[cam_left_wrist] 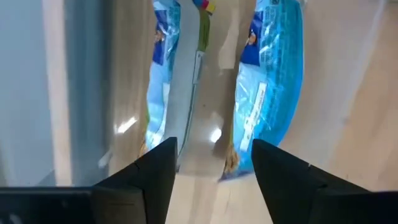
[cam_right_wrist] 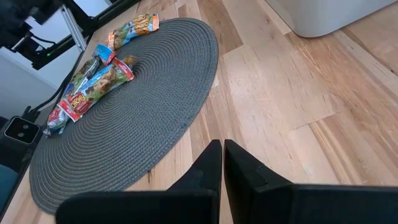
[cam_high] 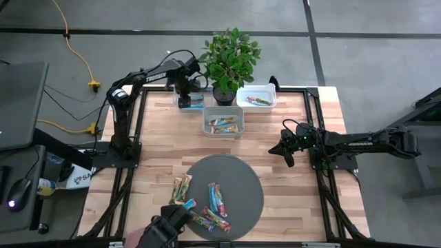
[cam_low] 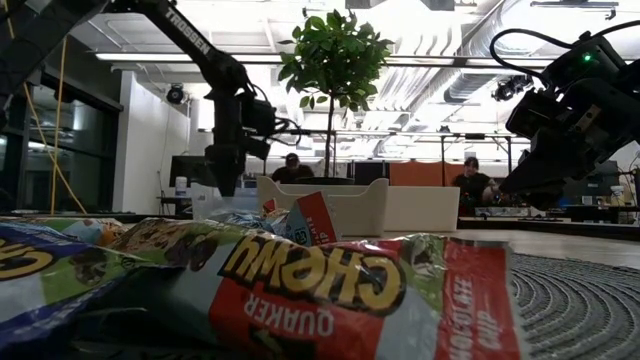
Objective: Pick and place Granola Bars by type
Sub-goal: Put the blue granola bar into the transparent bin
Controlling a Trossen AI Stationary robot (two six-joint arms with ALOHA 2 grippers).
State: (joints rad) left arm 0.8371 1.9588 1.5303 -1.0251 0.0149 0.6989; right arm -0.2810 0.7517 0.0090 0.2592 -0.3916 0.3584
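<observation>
High view: left gripper (cam_high: pixel 185 91) over far-left bin (cam_high: pixel 190 102) for blue bars, unsorted Granola Bars (cam_high: pixel 207 207) on mat (cam_high: pixel 241 180); left wrist: fingers (cam_left_wrist: pixel 155 168) spread, blue bar (cam_left_wrist: pixel 267 87) dropped below; right wrist: right gripper (cam_right_wrist: pixel 221 163) pressed together, waiting.

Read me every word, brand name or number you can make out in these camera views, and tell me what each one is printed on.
"CHEWY", upside down, on the red granola bar wrapper closest to the low camera.
"QUAKER", upside down, on that same wrapper, below it.
"TROSSEN" on the left arm, partly legible.
Small print on the blue bars under the left gripper: too blurred.
Print on bars on the round mat: too small.
</observation>
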